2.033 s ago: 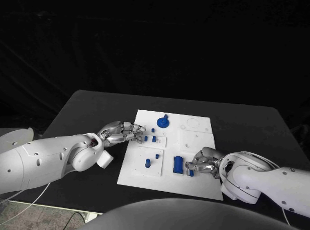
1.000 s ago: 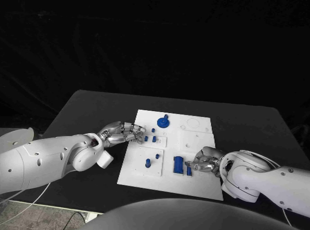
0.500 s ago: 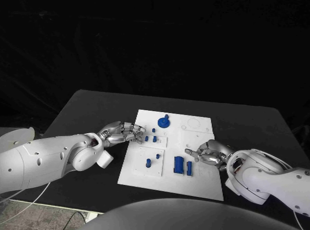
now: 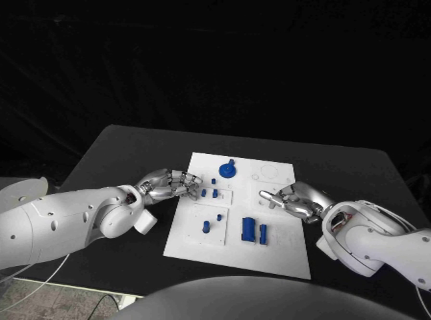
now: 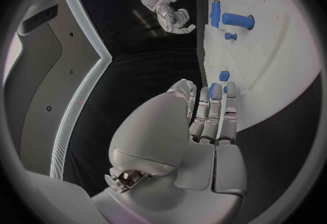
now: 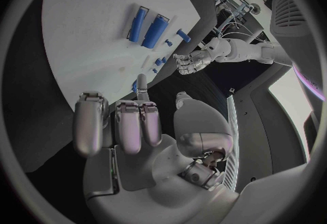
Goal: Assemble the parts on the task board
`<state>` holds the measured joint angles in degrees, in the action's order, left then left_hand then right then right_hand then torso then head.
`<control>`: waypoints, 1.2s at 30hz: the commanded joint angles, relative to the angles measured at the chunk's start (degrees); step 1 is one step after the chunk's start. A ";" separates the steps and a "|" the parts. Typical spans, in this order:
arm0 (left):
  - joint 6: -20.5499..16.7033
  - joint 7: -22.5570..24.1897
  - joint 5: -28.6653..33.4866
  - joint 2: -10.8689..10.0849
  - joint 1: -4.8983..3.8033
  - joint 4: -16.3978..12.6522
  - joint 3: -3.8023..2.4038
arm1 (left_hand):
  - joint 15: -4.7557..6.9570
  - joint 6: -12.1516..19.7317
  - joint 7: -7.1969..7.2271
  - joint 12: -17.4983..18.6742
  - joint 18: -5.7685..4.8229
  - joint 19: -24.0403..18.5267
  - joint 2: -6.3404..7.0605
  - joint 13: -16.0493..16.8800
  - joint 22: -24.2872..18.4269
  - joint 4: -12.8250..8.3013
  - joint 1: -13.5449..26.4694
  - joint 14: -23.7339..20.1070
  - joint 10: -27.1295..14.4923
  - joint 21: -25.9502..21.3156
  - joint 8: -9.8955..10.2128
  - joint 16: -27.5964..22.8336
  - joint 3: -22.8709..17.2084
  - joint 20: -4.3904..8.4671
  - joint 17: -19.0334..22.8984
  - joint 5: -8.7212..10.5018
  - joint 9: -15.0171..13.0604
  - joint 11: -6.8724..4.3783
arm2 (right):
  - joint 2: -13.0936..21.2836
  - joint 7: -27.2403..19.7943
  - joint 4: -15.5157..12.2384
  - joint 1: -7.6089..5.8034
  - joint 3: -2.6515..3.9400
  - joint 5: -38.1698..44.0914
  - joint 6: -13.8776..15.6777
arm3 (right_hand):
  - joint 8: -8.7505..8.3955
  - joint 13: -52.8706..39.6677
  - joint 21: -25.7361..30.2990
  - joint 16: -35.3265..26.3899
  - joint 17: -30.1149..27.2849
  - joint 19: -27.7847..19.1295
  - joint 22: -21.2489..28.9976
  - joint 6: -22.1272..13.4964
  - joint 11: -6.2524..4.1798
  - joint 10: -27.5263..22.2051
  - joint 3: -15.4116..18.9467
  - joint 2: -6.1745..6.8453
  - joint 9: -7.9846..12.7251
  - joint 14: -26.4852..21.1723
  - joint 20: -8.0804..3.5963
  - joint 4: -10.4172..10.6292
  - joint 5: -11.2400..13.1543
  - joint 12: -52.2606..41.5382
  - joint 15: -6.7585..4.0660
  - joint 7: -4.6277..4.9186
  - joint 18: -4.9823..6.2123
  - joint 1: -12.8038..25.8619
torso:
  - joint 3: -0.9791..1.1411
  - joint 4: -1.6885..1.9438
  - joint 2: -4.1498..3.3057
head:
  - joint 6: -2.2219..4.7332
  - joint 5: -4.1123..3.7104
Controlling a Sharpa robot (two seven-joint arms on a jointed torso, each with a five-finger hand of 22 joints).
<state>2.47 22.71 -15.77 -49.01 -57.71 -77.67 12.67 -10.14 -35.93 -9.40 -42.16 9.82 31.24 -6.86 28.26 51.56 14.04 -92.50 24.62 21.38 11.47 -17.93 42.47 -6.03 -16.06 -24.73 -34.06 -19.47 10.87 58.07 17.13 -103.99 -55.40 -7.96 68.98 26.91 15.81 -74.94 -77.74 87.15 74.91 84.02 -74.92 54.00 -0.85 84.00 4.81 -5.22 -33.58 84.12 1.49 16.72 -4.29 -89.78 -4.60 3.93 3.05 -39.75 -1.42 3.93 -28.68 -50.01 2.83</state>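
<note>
Left hand [image 4: 169,185] curled at the board's [image 4: 278,257] nine o'clock edge, holding nothing. Right hand [image 4: 294,200] over three o'clock side, fingers curled with the index pointing, empty. Blue parts [image 4: 247,229] lying toward six o'clock.

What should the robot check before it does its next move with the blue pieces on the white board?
1. Right hand free to pick something up: ok, its fingers hold nothing and it hovers over the task board's right side.
2. Left hand free: ok, it holds nothing and its fingertips sit at the board's left edge by a small blue piece.
3. Two long blue parts lying side by side on the board: ok.
4. Round blue part at the board's far end: ok, nothing covers it.
5. Board flat on the black table: ok.
</note>
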 commanded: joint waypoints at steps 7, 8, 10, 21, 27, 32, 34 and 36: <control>0.80 0.48 0.08 0.13 0.00 -0.12 -0.02 | -0.27 0.03 -0.35 -0.07 -0.48 -0.20 0.03 -0.14 0.12 -0.08 -0.45 0.17 0.27 -0.04 -0.40 0.23 -0.36 0.30 0.10 -0.30 0.06 0.26 | -0.44 -6.29 1.53 1.22 -0.28 1.45 -8.38 | -4.33 -15.06 -0.36 0.38 7.93 2.79 -11.75 1.60 0.92 6.00 4.97 -2.64 5.07 4.62 0.92 0.05 1.30 -0.22 0.97 0.59 -0.57 0.18 | 0.02 -0.03 -0.03 | 0.01 -0.08; 0.80 0.47 0.08 0.12 0.00 -0.12 -0.02 | -0.27 0.03 -0.35 -0.07 -0.48 -0.20 0.03 -0.14 0.12 -0.08 -0.45 0.17 0.27 -0.04 -0.40 0.23 -0.36 0.30 0.10 -0.30 0.06 0.26 | -0.49 -6.18 1.64 1.32 -0.29 1.47 -8.73 | -5.17 -15.06 -0.37 0.40 7.92 2.78 -11.75 1.93 1.11 6.00 6.01 -3.18 6.14 4.61 1.03 0.02 1.23 -0.22 1.13 0.66 -0.56 -0.17 | 0.02 -0.03 -0.04 | 0.01 -0.09; 0.81 0.46 0.08 0.12 0.01 -0.11 -0.02 | -0.27 0.03 -0.35 -0.07 -0.48 -0.20 0.03 -0.14 0.12 -0.08 -0.45 0.17 0.27 -0.04 -0.40 0.23 -0.36 0.30 0.10 -0.30 0.06 0.26 | -0.60 -5.88 1.82 1.47 -0.30 1.49 -9.36 | -5.93 -15.06 -0.35 0.39 7.86 2.76 -11.74 2.22 1.17 6.00 7.01 -3.71 7.13 4.59 1.16 0.02 1.30 -0.22 1.16 0.82 -0.56 -0.52 | 0.01 -0.05 -0.02 | 0.01 -0.09; 0.90 0.44 0.08 0.11 0.01 -0.14 -0.02 | -0.27 0.03 -0.35 -0.07 -0.48 -0.20 0.03 -0.14 0.12 -0.08 -0.45 0.17 0.27 -0.04 -0.40 0.23 -0.36 0.30 0.10 -0.30 0.06 0.26 | -1.27 -2.98 2.43 2.00 -0.32 1.87 -10.95 | -9.34 -15.06 0.25 0.24 7.24 2.56 -11.55 1.20 1.79 6.00 10.65 -5.50 11.22 4.47 1.65 -0.02 1.17 -0.22 1.60 1.52 -0.43 -2.54 | 0.00 -0.02 -0.01 | 0.01 0.01; 0.91 0.43 0.08 0.07 0.01 -0.15 -0.02 | -0.27 0.03 -0.35 -0.07 -0.48 -0.20 0.03 -0.14 0.12 -0.08 -0.45 0.17 0.27 -0.04 -0.40 0.23 -0.36 0.30 0.10 -0.30 0.06 0.26 | -1.36 -2.80 2.50 2.11 -0.32 1.93 -10.42 | -10.00 -15.06 0.31 0.26 7.26 2.54 -11.53 0.80 1.84 6.00 11.31 -5.91 12.05 4.47 1.70 -0.04 1.11 -0.22 1.69 1.64 -0.40 -3.01 | -0.01 -0.03 -0.03 | 0.01 0.03; 1.01 0.40 0.08 0.11 0.01 -0.14 -0.02 | -0.27 0.03 -0.35 -0.07 -0.48 -0.20 0.03 -0.14 0.12 -0.08 -0.45 0.17 0.27 -0.04 -0.40 0.23 -0.36 0.30 0.10 -0.30 0.06 0.26 | -1.47 -2.33 2.57 2.15 -0.32 1.92 -10.99 | -10.28 -15.06 0.39 0.26 7.23 2.52 -11.50 0.69 1.87 6.00 11.59 -6.22 12.47 4.47 1.73 -0.06 1.05 -0.22 1.71 1.69 -0.38 -3.36 | 0.00 -0.04 0.00 | 0.01 0.08; 1.02 0.38 0.12 0.12 0.01 -0.13 -0.02 | -0.27 0.03 -0.35 -0.07 -0.48 -0.20 0.03 -0.14 0.12 -0.08 -0.45 0.17 0.27 -0.04 -0.40 0.23 -0.36 0.30 0.10 -0.30 0.06 0.26 | -1.50 -2.02 2.56 2.16 -0.32 1.91 -11.38 | -10.31 -15.06 0.40 0.26 7.23 2.52 -11.50 0.68 1.87 6.00 11.63 -6.26 12.53 4.47 1.74 -0.06 1.04 -0.22 1.71 1.69 -0.38 -3.42 | 0.00 -0.06 0.00 | 0.01 0.07; 1.03 0.37 0.16 0.12 0.01 -0.11 -0.02 | -0.27 0.03 -0.35 -0.07 -0.48 -0.20 0.03 -0.14 0.12 -0.08 -0.45 0.17 0.27 -0.04 -0.40 0.23 -0.36 0.30 0.10 -0.30 0.06 0.26 | -1.53 -1.75 2.56 2.16 -0.32 1.91 -11.75 | -10.42 -15.06 0.42 0.28 7.26 2.51 -11.49 0.67 1.90 6.00 11.75 -6.41 12.72 4.47 1.75 -0.08 1.00 -0.22 1.73 1.72 -0.37 -3.63 | -0.01 -0.06 0.00 | 0.01 0.05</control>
<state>2.50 22.67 -15.77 -48.97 -57.70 -77.67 12.68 -10.14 -35.93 -9.40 -42.16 9.82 31.24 -6.86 28.19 51.61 14.04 -92.50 24.62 21.38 11.47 -18.17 42.47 -6.03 -16.07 -24.69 -34.06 -19.47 10.86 56.59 14.28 -101.46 -53.33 -8.24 70.29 16.88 5.71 -74.92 -77.53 87.37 74.95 84.01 -74.90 55.18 0.77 83.99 16.26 -11.39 -20.88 83.91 2.89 16.69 -3.22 -89.78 -3.17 5.61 3.05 -42.92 -1.42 3.89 -28.69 -50.01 2.91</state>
